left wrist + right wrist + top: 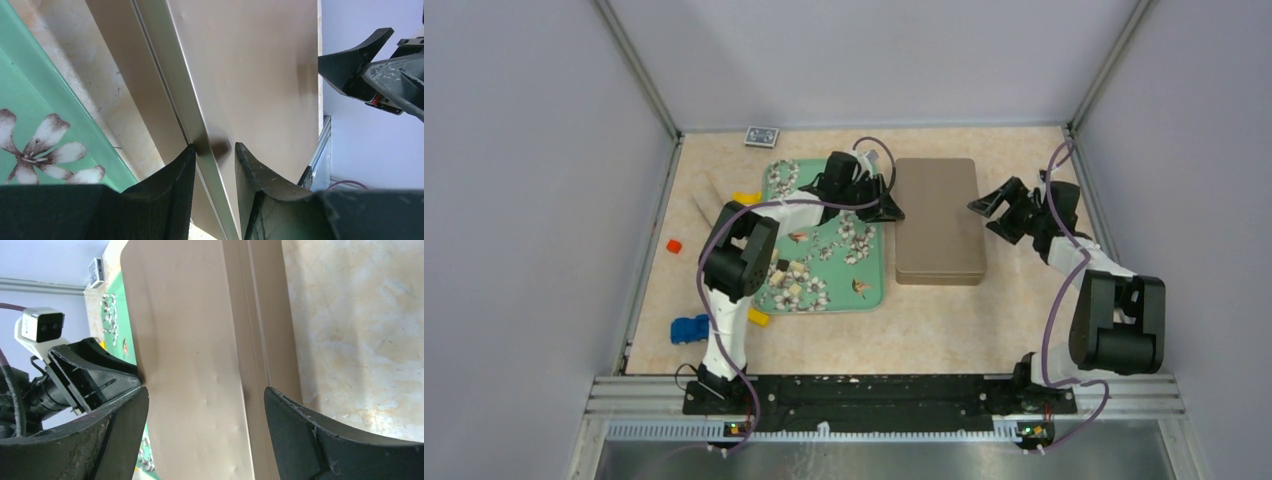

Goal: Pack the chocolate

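The chocolate (788, 282) is several tiny brown and cream pieces on the near left part of the green flower-print tray (874, 296). A closed tan box (939, 220) lies right of the tray. My left gripper (891, 210) is at the box's left edge. In the left wrist view, its jaws (215, 145) are narrowly open astride the lid's rim (186, 107), one finger beside it and one over the top. My right gripper (986, 217) is wide open at the box's right edge. In the right wrist view (206, 390) it spans the lid (190, 340) without touching it.
Yellow blocks (746, 198) (759, 319) lie by the tray's left side. A red block (674, 245) and a blue toy (689, 328) lie farther left. A small card box (762, 135) sits at the back wall. Walls close in on both sides.
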Motion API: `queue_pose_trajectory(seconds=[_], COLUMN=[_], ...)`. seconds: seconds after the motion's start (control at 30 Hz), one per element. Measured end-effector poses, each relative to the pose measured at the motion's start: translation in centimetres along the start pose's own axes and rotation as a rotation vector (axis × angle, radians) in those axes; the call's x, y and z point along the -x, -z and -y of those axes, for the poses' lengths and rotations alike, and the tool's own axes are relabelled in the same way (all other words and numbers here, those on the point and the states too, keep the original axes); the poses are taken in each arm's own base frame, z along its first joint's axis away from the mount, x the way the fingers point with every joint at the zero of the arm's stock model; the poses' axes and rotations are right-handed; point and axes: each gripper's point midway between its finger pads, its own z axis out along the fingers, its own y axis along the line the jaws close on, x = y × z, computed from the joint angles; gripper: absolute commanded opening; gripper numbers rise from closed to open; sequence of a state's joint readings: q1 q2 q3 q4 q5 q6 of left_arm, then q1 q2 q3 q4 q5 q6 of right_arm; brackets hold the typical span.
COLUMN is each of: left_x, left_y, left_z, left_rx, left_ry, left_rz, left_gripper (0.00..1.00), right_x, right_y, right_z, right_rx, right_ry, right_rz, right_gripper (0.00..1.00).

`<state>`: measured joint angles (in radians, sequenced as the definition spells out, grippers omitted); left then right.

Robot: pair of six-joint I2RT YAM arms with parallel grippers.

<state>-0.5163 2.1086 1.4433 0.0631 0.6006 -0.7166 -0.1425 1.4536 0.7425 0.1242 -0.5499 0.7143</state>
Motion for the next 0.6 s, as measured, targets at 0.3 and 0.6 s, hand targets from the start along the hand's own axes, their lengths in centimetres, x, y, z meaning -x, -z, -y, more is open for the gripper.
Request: queue_pose_trajectory(seconds=[0.3, 0.6], left_x=[-0.1, -0.1], left_y=[-0.2, -0.5], left_z=[-0.1, 0.0], left_rx=[0.003, -0.011], left_ry=[-0.001, -0.003], left_rz=[-0.008, -0.016], left_gripper=[0.41, 0.42], right_x=[-0.5, -0.9], right_y=[0.1, 0.4], right_z=[1.3, 2.3], right_rx=[-0.053, -0.094], right_ry=[0.024, 0.056], right_rz=[-0.011, -0.020], right_gripper=[0.84, 0.86])
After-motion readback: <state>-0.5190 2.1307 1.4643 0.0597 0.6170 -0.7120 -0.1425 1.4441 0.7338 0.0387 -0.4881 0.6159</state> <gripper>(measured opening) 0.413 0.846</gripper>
